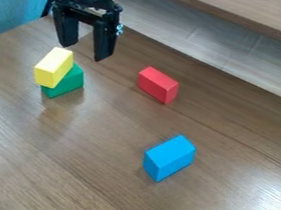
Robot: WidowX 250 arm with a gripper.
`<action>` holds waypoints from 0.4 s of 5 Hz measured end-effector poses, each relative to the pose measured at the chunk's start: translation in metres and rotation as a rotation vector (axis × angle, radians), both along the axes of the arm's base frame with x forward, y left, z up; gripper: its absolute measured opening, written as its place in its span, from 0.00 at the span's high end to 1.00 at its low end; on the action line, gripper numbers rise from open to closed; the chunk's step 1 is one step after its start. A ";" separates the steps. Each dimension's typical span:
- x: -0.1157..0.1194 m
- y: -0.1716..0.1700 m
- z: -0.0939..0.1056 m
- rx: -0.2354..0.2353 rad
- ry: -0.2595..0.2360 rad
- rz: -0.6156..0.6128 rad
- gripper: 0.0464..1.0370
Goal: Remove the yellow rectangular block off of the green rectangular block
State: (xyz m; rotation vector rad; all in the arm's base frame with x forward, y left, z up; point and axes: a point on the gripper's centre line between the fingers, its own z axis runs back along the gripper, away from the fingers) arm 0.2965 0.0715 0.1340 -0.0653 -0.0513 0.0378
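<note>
Tool (82, 52) hung open near eleven o'clock as the yellow block (52, 66) rested askew atop the green block (69, 84) toward ten o'clock on the bench (85, 169); a blue block (169, 157) sat toward five.

- Bright, soft light over scene
- Pale glare on desk (91, 175), near right
- Faint shadow beside green block (69, 84)
- Dull block reflection on desk, left

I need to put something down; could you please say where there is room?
The table is bare at lower left, below the green block and left of the blue block; also right of the red block. It is crowded upper left, where the yellow block lies on the green, near the gripper.
</note>
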 end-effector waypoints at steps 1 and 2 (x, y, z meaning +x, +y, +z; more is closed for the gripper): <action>0.000 -0.001 -0.010 -0.010 0.026 0.004 0.04; 0.007 -0.006 -0.026 -0.019 0.026 0.017 0.04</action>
